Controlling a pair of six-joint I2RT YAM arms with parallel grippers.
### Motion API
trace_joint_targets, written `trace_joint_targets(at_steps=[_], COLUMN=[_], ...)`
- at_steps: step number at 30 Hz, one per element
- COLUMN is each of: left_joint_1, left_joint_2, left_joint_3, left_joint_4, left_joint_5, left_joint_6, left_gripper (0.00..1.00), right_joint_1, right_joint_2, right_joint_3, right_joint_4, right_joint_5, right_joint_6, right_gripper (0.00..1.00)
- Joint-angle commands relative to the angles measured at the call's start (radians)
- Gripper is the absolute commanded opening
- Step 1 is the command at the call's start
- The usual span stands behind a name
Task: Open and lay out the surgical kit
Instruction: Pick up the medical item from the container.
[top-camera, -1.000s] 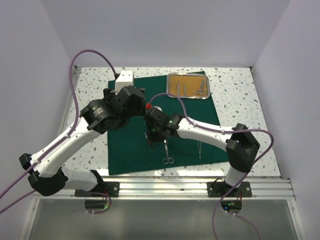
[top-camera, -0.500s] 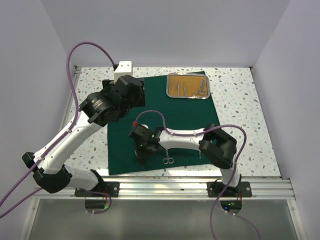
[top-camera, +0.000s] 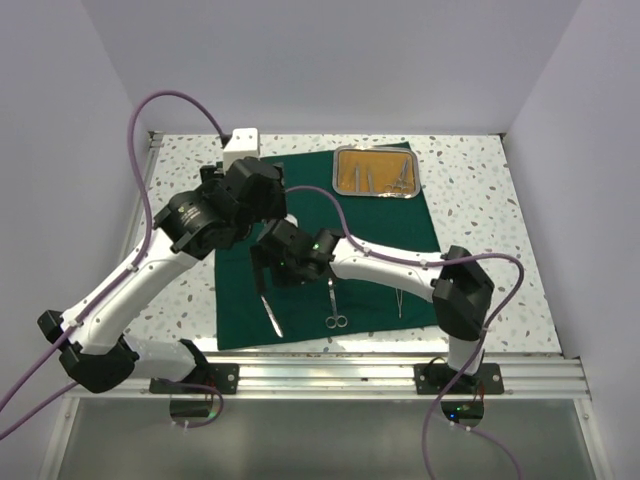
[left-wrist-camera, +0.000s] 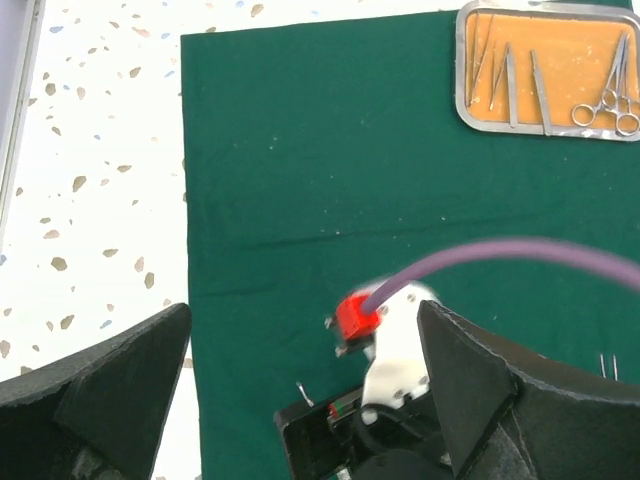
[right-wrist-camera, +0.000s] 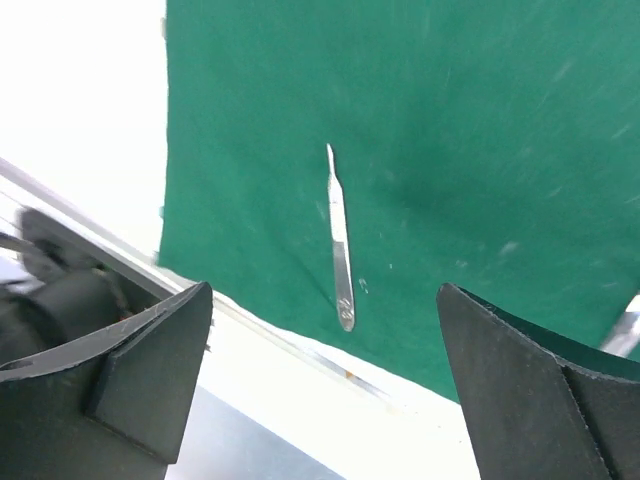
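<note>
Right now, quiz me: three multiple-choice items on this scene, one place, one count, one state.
1. Where is the rounded steel tray with tan-gold lining?
A) far right corner of the dark green cloth
B) its near left corner
C) off the cloth
2. How many silver instruments lie on the cloth outside the tray?
A) one
B) three
C) five
3. The right arm's fingers are:
A) open, empty
B) shut on the cloth
C) shut on the tray
Answers: 1 A, top view shows it there. 2 B: slim flat silver handle, small silver scissors, thin silver tweezers. 3 A, wide apart above the handle.
</note>
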Motion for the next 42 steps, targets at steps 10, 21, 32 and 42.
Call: trace_joint_targets(at_steps=[10, 21, 32, 42], left_joint_1=[0.017, 0.020, 0.040, 0.083], left_joint_2=[-0.065, -0.155, -0.172, -0.122], left_joint_3=[-0.036, -0.122, -0.171, -0.181], left_joint_4=[0.039, -0.038, -0.033, 0.023], left_joint_5=[-0.019, -0.020, 0.032, 0.088], left_joint_6=[0.018, -0.031, -0.031, 0.025], left_gripper=[1.00, 1.00, 1.00, 1.00], right_joint_1=[-0.437, -0.668, -0.803, -0.804], right_joint_2=[0.009, 0.394, 0.570, 0.649], right_joint_3=[0.386, 0.861, 1.005, 0.958], right_joint_4=[-0.218, -0.347, -0.335, -0.315], right_joint_5=[0.101, 0.117, 0.177, 0.146], right_joint_6=[-0.242, -0.346, -0.379, -0.383], right_gripper=[0.93, 0.87, 0.80, 0.75])
